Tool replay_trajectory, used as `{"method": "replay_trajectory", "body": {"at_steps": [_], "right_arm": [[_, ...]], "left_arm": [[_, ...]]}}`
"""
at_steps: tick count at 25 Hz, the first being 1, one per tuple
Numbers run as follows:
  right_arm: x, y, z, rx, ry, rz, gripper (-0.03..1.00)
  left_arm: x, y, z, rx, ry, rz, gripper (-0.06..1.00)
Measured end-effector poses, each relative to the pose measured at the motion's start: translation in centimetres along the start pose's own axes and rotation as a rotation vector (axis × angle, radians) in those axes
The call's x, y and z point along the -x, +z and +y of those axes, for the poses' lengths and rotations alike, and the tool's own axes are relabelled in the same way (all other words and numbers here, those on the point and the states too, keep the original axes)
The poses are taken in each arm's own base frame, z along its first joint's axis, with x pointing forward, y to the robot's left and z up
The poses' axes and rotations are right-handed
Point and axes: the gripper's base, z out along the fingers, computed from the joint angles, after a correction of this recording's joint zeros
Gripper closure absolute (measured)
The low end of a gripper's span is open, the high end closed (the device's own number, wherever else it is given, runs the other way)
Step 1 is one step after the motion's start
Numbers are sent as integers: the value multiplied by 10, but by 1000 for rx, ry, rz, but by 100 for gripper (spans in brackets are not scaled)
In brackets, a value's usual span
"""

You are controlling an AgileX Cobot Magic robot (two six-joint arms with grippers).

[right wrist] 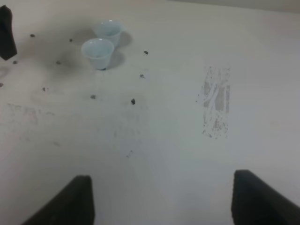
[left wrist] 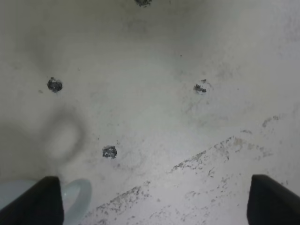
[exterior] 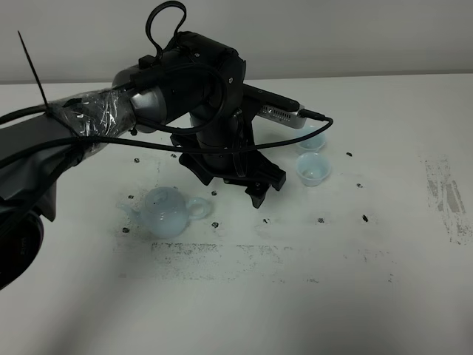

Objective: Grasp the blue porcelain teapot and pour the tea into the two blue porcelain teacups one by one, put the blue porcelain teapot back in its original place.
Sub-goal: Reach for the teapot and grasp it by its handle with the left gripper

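The blue porcelain teapot (exterior: 167, 212) stands upright on the white table, lid on, spout to the left and loop handle to the right. My left gripper (exterior: 230, 185) hangs open above the table just right of the handle, empty. In the left wrist view the left gripper (left wrist: 159, 201) has its jaws wide apart, and a bit of the teapot (left wrist: 77, 199) shows beside one fingertip. The two blue porcelain teacups (exterior: 312, 168) (exterior: 310, 140) stand side by side further right; they also show in the right wrist view (right wrist: 98, 51) (right wrist: 108, 30). My right gripper (right wrist: 164, 201) is open and empty, well away from them. No tea is visible.
The white table (exterior: 384, 281) carries several small dark marks and scuffed grey patches (exterior: 443, 196). The left arm's bulky body and cables (exterior: 185, 89) overhang the middle of the table. The left gripper's edge (right wrist: 5, 33) shows in the right wrist view.
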Motion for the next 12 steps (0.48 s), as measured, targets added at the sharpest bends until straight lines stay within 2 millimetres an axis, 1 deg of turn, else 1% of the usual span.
{"method": "replay_trajectory", "body": {"at_steps": [2, 7, 12], "right_arm": [[0, 0, 0, 0, 0, 0, 38], [0, 0, 0, 0, 0, 0, 38], [0, 0, 0, 0, 0, 0, 38]], "left_arm": [[0, 4, 1, 2, -11, 8, 19], [-3, 22, 4, 11, -22, 98, 19], [-5, 24, 4, 13, -23, 122, 19]]}}
